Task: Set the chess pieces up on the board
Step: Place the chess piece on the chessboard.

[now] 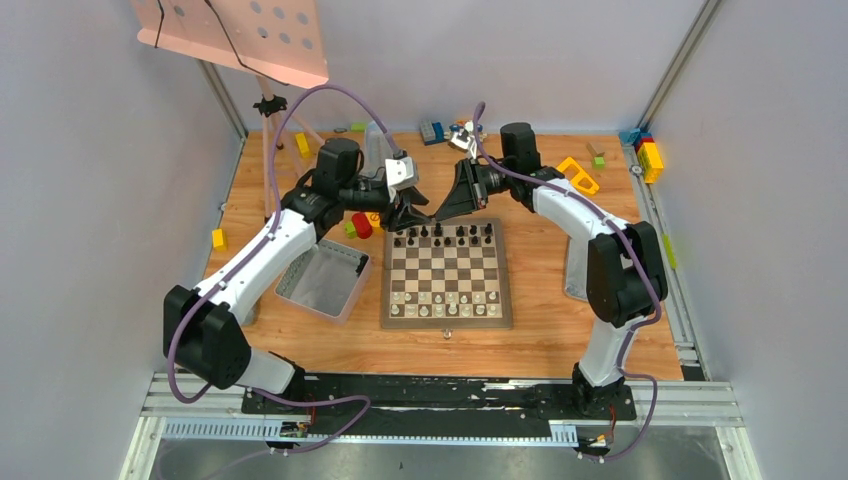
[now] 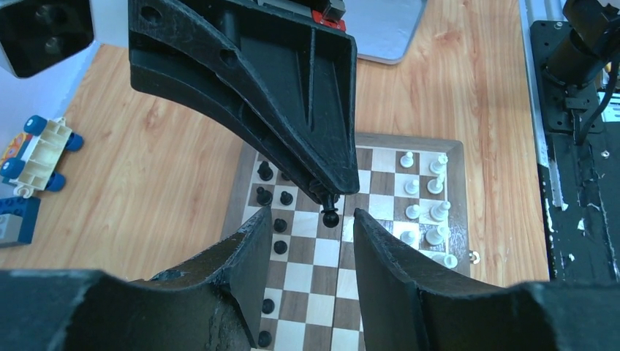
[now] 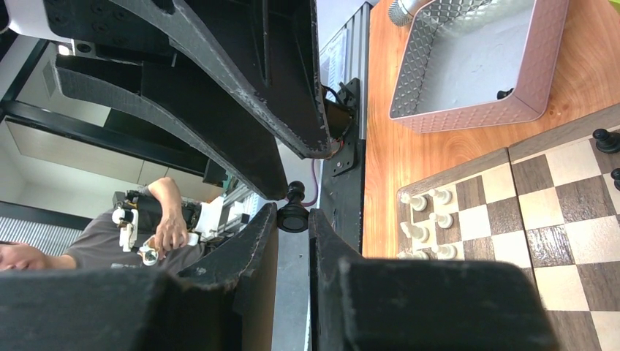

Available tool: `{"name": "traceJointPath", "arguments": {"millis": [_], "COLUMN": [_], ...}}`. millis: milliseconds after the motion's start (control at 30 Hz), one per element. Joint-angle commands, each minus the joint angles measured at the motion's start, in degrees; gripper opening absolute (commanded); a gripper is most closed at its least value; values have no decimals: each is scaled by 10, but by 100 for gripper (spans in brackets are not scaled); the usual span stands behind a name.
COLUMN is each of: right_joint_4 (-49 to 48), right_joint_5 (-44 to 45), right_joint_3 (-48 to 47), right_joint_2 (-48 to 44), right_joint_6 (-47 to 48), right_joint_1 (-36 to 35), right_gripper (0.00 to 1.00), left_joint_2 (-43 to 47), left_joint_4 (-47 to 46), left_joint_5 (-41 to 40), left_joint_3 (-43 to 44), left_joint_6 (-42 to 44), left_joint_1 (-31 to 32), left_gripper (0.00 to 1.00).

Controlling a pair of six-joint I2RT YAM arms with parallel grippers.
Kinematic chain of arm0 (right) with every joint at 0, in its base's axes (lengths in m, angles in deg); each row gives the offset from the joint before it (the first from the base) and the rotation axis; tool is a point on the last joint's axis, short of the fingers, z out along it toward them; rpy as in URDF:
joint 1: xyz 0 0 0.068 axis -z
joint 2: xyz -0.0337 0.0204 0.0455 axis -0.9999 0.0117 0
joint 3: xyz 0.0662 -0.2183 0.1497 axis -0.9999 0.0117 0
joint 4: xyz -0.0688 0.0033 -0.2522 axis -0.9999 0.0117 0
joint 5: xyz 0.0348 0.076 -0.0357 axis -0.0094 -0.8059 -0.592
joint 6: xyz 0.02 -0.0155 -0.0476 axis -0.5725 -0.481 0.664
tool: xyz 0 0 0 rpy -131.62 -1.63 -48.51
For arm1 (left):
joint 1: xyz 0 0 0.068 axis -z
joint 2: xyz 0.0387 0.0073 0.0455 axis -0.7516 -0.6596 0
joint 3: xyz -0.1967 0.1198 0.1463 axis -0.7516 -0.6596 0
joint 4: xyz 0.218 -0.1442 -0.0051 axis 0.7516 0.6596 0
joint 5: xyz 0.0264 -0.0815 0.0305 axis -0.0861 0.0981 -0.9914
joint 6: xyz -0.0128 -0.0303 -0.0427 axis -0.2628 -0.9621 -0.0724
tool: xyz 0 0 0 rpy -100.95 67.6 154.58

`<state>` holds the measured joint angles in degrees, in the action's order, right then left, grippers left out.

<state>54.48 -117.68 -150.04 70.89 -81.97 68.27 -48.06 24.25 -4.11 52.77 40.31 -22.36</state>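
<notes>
The right gripper is pinched narrow on a small black piece, holding it by one end at the very tips of its fingers. In the left wrist view that piece hangs at centre frame between the parted jaws of the left gripper, which has a gap on either side and touches nothing. It looks like a mid-air hand-over above the far edge of the board, in the upper middle of the top view. The main risk is timing. If the right gripper lets go before the left has closed, the piece would drop onto the black pieces standing in the two top rows just beneath, and could topple several or roll off the board. The piece also sits nearer the right-hand finger in the left wrist frame, so an off-centre close could push it sideways and twist it out of so thin a hold. The two sets of fingers are very near each other, so they might knock together. The white pieces in the lower rows and the grey tray left of the board lie well apart from all this.
</notes>
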Motion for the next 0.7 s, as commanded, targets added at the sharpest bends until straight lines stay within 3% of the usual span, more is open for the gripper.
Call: {"name": "traceJointPath", "arguments": {"millis": [0,667], "right_joint_4": [-35,-66], "right_joint_5": [-16,-13], "right_joint_3": [-2,0], "right_joint_2": [-17,-11], "right_joint_6": [-20,-41], "right_joint_1": [2,2], "right_gripper": [0,0], "left_joint_2": [6,-5], "left_joint_4": [-24,-37], "left_joint_5": [14,10], "left_joint_3": [-8,-7], "left_joint_6": [-2,-12], "left_joint_1": [1,11], "left_gripper": [52,40]}}
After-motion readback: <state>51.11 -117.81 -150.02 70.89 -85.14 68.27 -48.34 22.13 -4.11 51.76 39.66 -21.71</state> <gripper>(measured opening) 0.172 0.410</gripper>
